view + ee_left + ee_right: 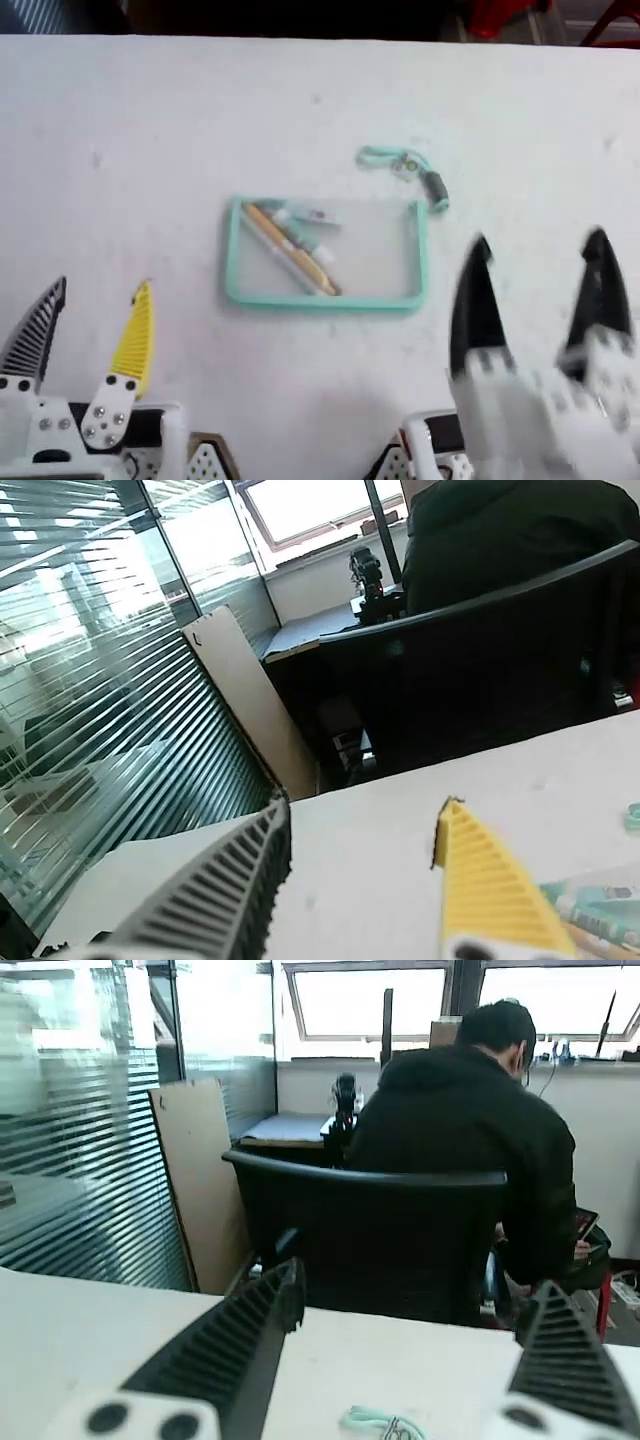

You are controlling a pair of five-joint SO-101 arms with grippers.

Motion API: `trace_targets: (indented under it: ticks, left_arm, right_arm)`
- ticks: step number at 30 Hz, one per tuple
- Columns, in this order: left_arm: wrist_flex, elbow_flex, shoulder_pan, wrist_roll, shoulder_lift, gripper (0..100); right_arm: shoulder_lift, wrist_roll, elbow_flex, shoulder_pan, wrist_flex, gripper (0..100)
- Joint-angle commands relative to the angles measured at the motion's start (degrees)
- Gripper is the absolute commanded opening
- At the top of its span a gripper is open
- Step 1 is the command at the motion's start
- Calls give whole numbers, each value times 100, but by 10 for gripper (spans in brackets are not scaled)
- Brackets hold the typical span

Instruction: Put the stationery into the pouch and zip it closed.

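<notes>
Roughly at the middle of the white table lies a clear flat plastic pouch with teal trim. Inside it are a wood-coloured pencil, lying aslant, and a white and teal pen-like stick. A teal cord with a dark clip lies at its far right corner. Whether the zip is shut cannot be told. Along the table's near edge, the left hand, with one black ridged finger and one yellow, is spread apart near the left corner. The right hand, both fingers black, is likewise spread apart toward the right corner.

Bright daylight from windows washes the table.
</notes>
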Motion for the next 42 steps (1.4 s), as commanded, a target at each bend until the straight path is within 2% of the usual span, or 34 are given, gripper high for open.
trace_targets:
  ticks: [1, 4, 8, 15, 23, 28, 35, 42]
  left_arm:
    - [-44, -281, -40, 369, 145, 248]
    - [-18, -255, 22, 563, -180, 248]
    - [53, -281, 426, 580, -752, 248]
    - [580, -211, 479, 580, -734, 248]
    - [712, -193, 479, 580, -734, 248]
    - [677, -158, 462, 580, -734, 248]
    - [598, -53, 462, 563, -734, 248]
    - [-510, 1987, 453, 545, -734, 248]
  right_arm:
    - [-224, 26, -211, -40, 268, 323]
    - [-549, 26, -193, -40, 576, 323]
    - [-1121, 26, -185, -40, 945, 323]
    - [-2149, 26, -167, -40, 1446, 323]
    - [-2141, 26, -176, -40, 1877, 323]
    - [-2132, 35, 431, -40, 1420, 323]
    - [-2132, 88, 2804, -4, -163, 323]
    - [-2132, 88, 4440, 4, -1385, 323]
